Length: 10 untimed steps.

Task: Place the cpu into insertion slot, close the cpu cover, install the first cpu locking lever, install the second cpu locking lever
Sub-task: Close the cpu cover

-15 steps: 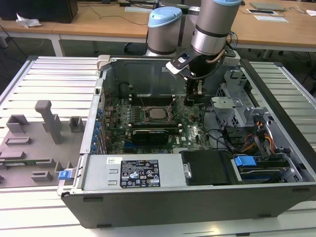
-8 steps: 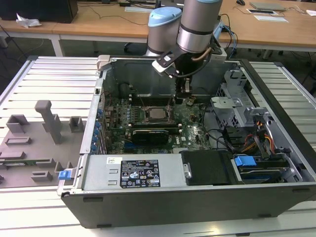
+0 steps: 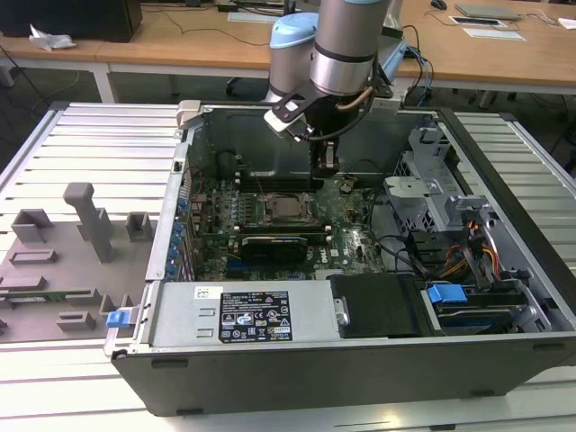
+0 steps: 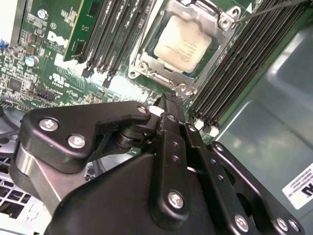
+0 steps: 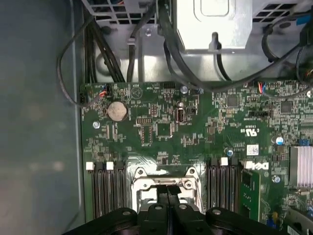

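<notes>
Exterior view: gripper [image 3: 326,166] hangs over the green motherboard inside the open case, with the cpu [image 3: 290,209] at roughly 7 o'clock from it, near but not touching. Jaws are together and hold nothing; both wrist views show the fingers meeting on a thin seam. The cpu is seated flat in the insertion slot [image 3: 266,209], silvery-tan top up. In the second wrist view the cpu cover [image 4: 164,73] lies down around it and the chip shows through its window. A thin lever rod [image 4: 269,11] runs off the socket corner across the memory slots [image 4: 244,63]; it looks unlatched, can't be sure. The graphics card [image 3: 279,243] is at 6 o'clock from the socket in the exterior view. Handling, by judgement: the chip is light, stiff and fragile, its smooth lid slippery, so it should be pinched by two opposite edges and never by its underside. The cover is thin, springy sheet, best pressed on the frame and not the window. The lever is stiff spring wire, best taken at its free end.
</notes>
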Each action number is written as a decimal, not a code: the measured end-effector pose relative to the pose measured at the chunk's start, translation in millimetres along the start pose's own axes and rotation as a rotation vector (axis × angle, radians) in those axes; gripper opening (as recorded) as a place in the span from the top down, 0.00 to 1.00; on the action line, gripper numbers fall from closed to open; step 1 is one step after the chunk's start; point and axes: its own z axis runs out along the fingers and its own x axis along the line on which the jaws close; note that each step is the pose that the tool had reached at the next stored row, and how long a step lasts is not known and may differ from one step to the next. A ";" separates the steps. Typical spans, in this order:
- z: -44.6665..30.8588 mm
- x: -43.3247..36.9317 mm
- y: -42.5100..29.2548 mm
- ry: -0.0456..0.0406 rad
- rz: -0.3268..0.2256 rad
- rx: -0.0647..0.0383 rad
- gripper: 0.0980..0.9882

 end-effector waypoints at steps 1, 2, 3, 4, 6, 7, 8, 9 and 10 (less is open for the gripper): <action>0.0 0.0 -1.0 0.0000 0.000 -0.001 0.99; 0.2 -0.1 -2.9 0.0002 0.000 -0.004 0.99; 1.1 -0.2 -8.0 0.0006 0.000 -0.014 0.99; 1.8 -0.3 -11.9 0.0007 0.000 -0.023 0.99; 3.3 -0.5 -17.3 0.0012 0.000 -0.034 0.99; 4.2 -0.8 -20.3 0.0012 0.000 -0.037 0.99; 5.1 -1.3 -22.9 0.0010 0.000 -0.040 0.99; 6.2 -2.0 -25.9 0.0011 0.000 -0.042 0.99; 7.2 -2.5 -28.2 0.0013 0.000 -0.044 0.99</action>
